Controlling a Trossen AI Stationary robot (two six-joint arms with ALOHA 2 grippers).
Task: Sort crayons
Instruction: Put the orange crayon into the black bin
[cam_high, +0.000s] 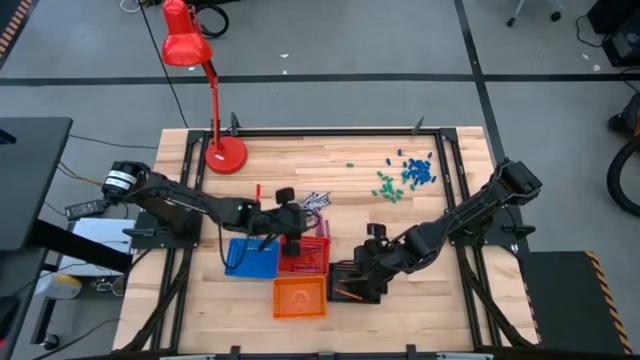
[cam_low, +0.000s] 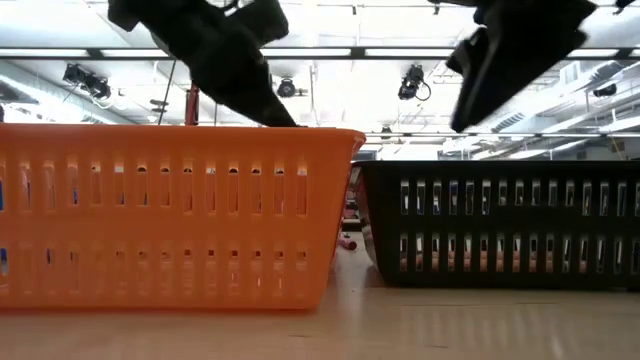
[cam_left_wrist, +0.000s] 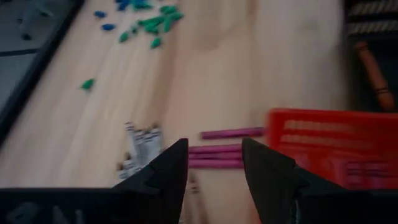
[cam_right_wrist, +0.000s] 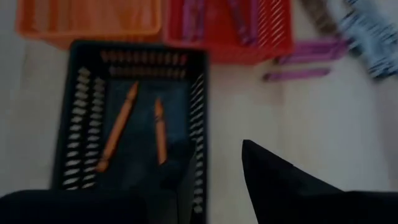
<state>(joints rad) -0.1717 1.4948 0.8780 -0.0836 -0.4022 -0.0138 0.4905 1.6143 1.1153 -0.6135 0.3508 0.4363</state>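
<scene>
Hovering right end effector (cam_right_wrist: 214, 168) over black tray (cam_right_wrist: 74, 112) edge — fingers seemingly parted.

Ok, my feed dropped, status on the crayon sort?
Right pincer open over black tray, two orange crayons inside. Left pincer open above magenta crayons beside red tray. Nothing blocking.

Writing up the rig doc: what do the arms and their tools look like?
Two dark, near-black jointed arms. The left arm has a white-and-silver cylindrical piece near its base. Each ends in a tool with two black, wedge-shaped fingers: left tool, right tool. No coloured markings visible.
</scene>
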